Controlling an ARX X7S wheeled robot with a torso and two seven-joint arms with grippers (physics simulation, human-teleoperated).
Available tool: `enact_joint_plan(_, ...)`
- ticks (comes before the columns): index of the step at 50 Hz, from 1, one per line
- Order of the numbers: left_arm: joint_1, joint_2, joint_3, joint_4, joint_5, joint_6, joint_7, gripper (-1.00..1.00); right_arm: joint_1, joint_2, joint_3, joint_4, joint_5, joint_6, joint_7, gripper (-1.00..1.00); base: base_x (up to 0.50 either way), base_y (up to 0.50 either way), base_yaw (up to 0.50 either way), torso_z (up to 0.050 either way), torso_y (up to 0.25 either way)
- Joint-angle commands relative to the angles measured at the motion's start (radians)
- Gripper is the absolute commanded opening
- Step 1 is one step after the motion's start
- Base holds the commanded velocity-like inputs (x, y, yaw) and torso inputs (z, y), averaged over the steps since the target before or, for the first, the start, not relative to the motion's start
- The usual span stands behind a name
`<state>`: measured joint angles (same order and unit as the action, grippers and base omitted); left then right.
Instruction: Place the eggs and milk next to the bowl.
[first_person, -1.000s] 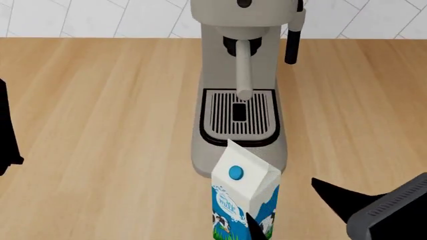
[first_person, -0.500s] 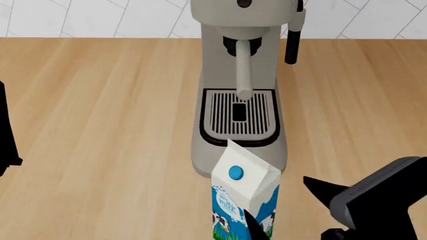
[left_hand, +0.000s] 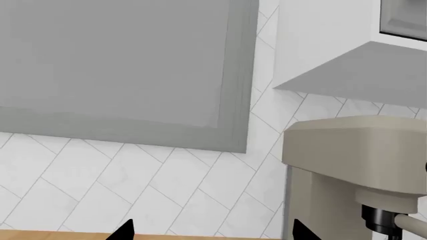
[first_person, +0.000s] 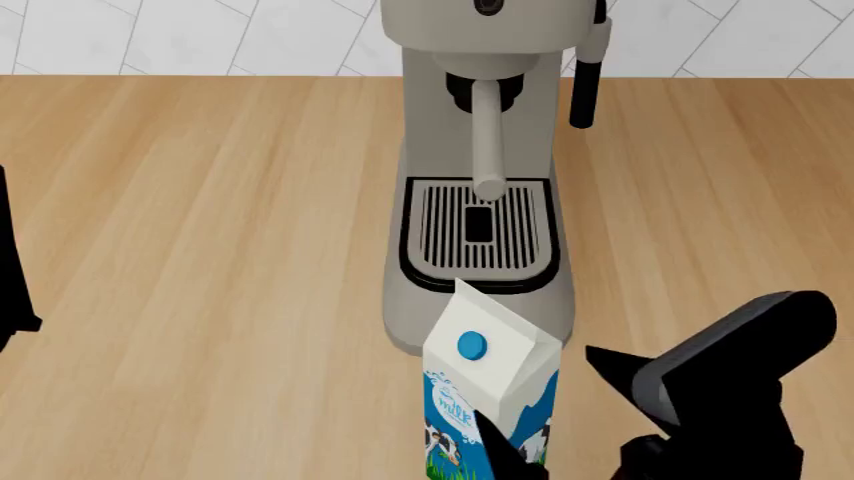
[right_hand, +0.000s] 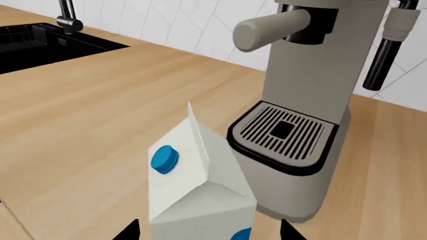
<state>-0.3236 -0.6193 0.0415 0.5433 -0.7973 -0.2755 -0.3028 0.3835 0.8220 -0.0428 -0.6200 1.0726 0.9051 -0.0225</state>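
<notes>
milk carton (first_person: 487, 400) base cropped, right claw (first_person: 547, 420) partly cropped

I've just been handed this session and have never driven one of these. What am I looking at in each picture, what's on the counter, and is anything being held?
This is a simulated two-armed robot. One picture comes from its head, looking down at a wooden counter. The other two come from cameras near each gripper.

In the head view, a beige coffee machine stands at the back, with the milk carton upright in front of it. The dark shape at lower right is the right gripper, open, one fingertip on each side of the carton. It looks set to grasp, not yet closed.

The right wrist view shows the same carton up close between those fingertips, plus a black sink further along the counter.

The left wrist view points at the tiled wall; only the left gripper tips show, spread open and empty. No eggs or bowl are visible.
</notes>
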Motion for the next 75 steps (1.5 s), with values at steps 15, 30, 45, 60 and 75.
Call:
enact_joint_plan(15, 0.006, -0.001, -0.001, -0.019, 0.010, 0.016, 0.010, 1.00, 0.084, -0.043, -0.109, 0.084, -0.071, -0.004, -0.060, 1.00, 0.00, 0.00, 0.00, 0.000, 0.000)
enact_joint_plan(30, 0.005, -0.003, -0.001, -0.021, 0.011, 0.018, 0.008, 1.00, 0.108, -0.059, -0.141, 0.121, -0.094, -0.012, -0.082, 1.00, 0.00, 0.00, 0.00, 0.000, 0.000)
enact_joint_plan(45, 0.016, -0.002, -0.006, -0.032, 0.015, 0.033, 0.016, 1.00, 0.131, -0.076, -0.173, 0.149, -0.112, -0.017, -0.102, 1.00, 0.00, 0.00, 0.00, 0.000, 0.000)
enact_joint_plan(60, 0.014, -0.001, 0.002, -0.037, 0.022, 0.035, 0.019, 1.00, 0.130, -0.072, -0.177, 0.145, -0.118, -0.027, -0.106, -1.00, 0.00, 0.00, 0.00, 0.000, 0.000)
enact_joint_plan(75, -0.002, -0.004, 0.008, -0.028, 0.012, 0.019, 0.008, 1.00, 0.140, -0.068, -0.158, 0.110, -0.087, -0.018, -0.084, -1.00, 0.00, 0.00, 0.00, 0.000, 0.000)
